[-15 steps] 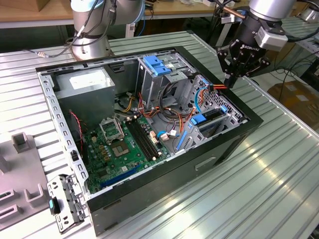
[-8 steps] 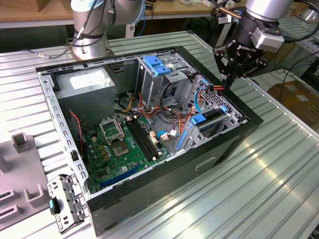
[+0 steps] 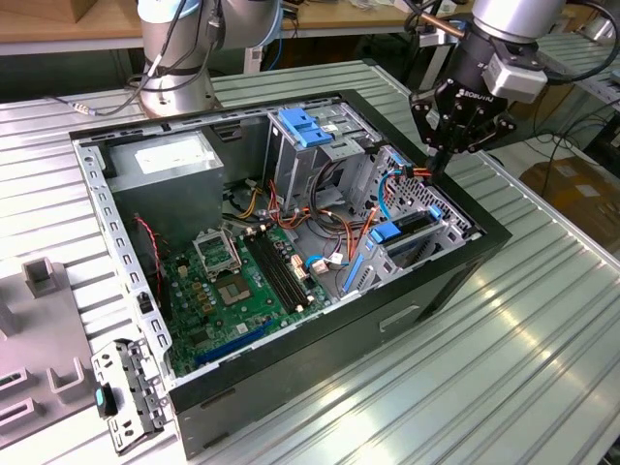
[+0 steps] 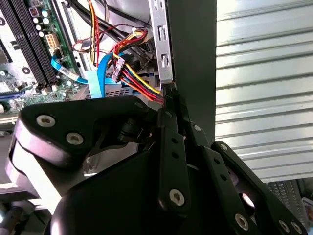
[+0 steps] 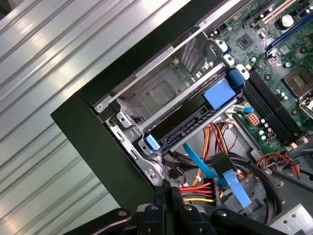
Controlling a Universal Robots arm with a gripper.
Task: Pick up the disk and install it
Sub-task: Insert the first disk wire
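Exterior view, read from its left to its right. An open desktop computer case [image 3: 291, 363] lies on its side on a ribbed metal table [image 3: 542, 368], its open side facing up, which we judge lets the arm reach in from above.

At the exterior view's left inside the case sits a grey power supply [image 3: 160, 165]. Next comes the green motherboard [image 3: 228, 281], and beyond it a light-blue plastic bracket [image 3: 305, 126] stands upright.

Further right is the metal drive cage [image 3: 441, 228], against the case wall. A dark, flat slab with blue side rails lies in one of its slots. We take this to be the disk [image 3: 415, 221], though no label is visible. In the first wrist view the disk [image 5: 193, 128] lies level between the cage walls, a blue tab [image 5: 217, 93] at one end. We judge it seated, or very nearly so.

At the exterior view's right, the gripper [image 3: 433, 172] hangs over the cage end of the case, pointing down. In both wrist views the gripper [image 4: 168, 95] [image 5: 167, 188] has its jaws drawn narrow, almost together. A bundle of red, yellow and black power wires [image 4: 139, 81] ends right at its tips. The jaws pinch the plug. They do not hold the disk.
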